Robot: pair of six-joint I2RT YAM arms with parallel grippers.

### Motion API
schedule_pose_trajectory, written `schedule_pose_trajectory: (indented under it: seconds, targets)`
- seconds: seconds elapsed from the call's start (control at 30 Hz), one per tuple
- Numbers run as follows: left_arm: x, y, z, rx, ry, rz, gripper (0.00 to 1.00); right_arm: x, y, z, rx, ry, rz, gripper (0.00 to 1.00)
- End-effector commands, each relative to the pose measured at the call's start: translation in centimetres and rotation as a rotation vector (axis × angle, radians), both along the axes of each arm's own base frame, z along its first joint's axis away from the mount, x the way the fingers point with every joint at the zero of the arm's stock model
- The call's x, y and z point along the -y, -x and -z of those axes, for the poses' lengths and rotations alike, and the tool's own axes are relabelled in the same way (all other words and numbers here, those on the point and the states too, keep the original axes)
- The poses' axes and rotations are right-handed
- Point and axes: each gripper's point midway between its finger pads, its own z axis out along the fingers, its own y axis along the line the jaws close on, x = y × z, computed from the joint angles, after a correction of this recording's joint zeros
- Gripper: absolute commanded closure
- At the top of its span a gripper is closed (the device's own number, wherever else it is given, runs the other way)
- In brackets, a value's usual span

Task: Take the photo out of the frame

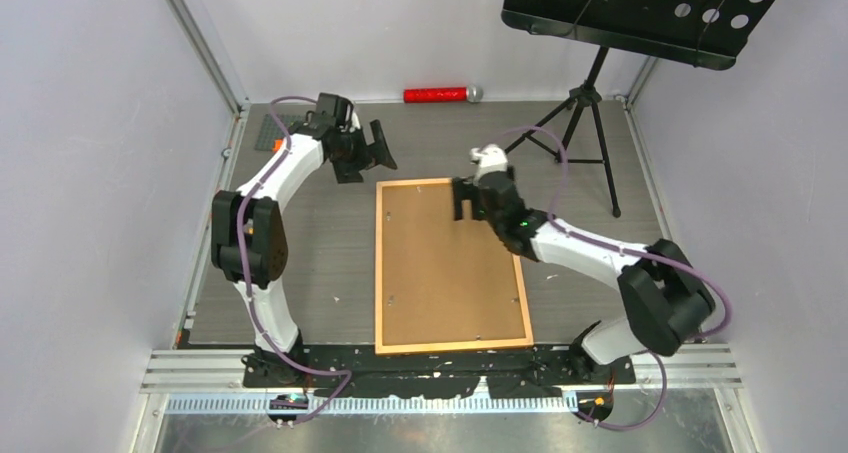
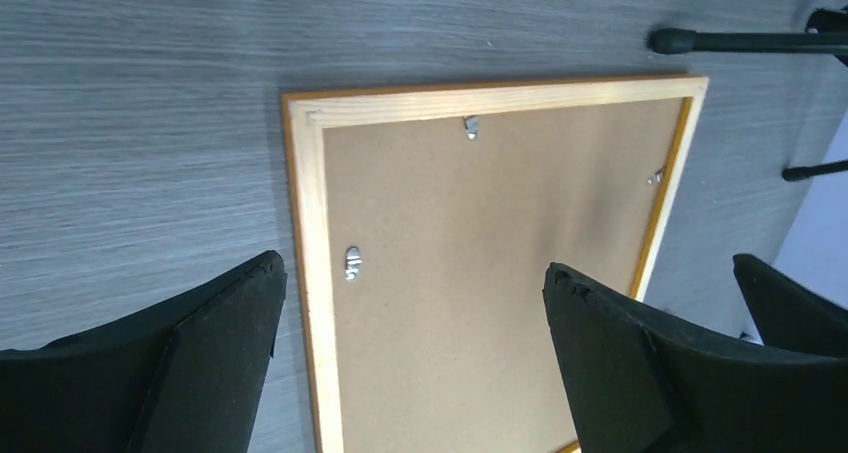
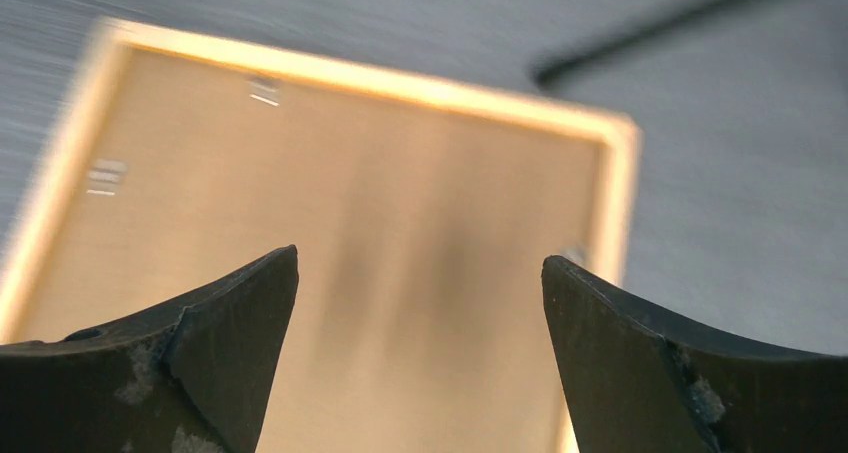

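Top external: the frame (image 1: 450, 345) lies face down on the grey wood-grain table (image 1: 320, 263), long sides running from the near edge toward the far edge. Its back is pale wood with a thin orange rim, and a flat brown board (image 1: 440, 273) fills it. The photo is hidden from view. The left gripper (image 1: 365, 158) hangs just off the frame's far left corner, jaws spread, holding nothing. The right gripper (image 1: 470, 201) sits over the far right corner, also spread and empty. A red cylinder (image 1: 435, 95) with a silver end lies at the table's far edge. A black perforated music stand (image 1: 640, 13) rises on a tripod (image 1: 590, 123) at the far right corner.

Left wrist: two black wedge fingers (image 2: 210, 363) stand wide apart above the board (image 2: 480, 253). Small metal tabs (image 2: 352, 263) sit along the frame's (image 2: 310, 273) inner edge. A rubber tripod foot (image 2: 670, 41) rests just beyond the frame.

Right wrist: the picture is blurred. Scuffed black fingers (image 3: 200, 353) gape over the board (image 3: 400, 223) and the frame's corner (image 3: 610, 203).
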Motion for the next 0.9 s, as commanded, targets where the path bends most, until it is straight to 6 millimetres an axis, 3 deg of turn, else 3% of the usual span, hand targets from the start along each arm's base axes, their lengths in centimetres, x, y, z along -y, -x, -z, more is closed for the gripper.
schedule_pose_trajectory:
  seconds: [0.0, 0.13, 0.37, 0.57, 0.63, 0.77, 0.87]
  targets:
    - [-2.4, 0.0, 2.0, -0.054, -0.097, -0.011, 0.0, 7.2, 1.8, 3.9, -0.129, -0.116, 0.176, 0.04]
    - [-2.7, 0.7, 4.7, -0.139, -0.125, -0.002, 0.05, 10.4, 3.3, 6.2, -0.175, -0.068, 0.215, 0.01]
    - [-2.6, 2.7, 7.9, -0.243, -0.12, -0.008, 0.23, 9.8, 3.8, 10.0, -0.286, -0.035, 0.181, 0.14]
    - [-1.7, 4.2, 10.0, -0.304, -0.126, 0.001, 0.49, 8.7, 3.5, 12.7, -0.367, 0.01, 0.117, 0.42]
    - [-1.4, 4.8, 10.8, -0.324, -0.14, 0.005, 0.62, 8.2, 3.6, 13.0, -0.375, 0.002, 0.091, 0.56]
    - [-2.9, 5.5, 11.6, -0.324, -0.24, -0.032, 0.79, 7.8, 3.2, 12.7, -0.349, 0.017, 0.047, 0.77]
    - [-3.6, 6.7, 11.6, -0.31, -0.254, -0.05, 0.92, 7.6, 2.4, 11.8, -0.311, 0.052, 0.007, 0.86]
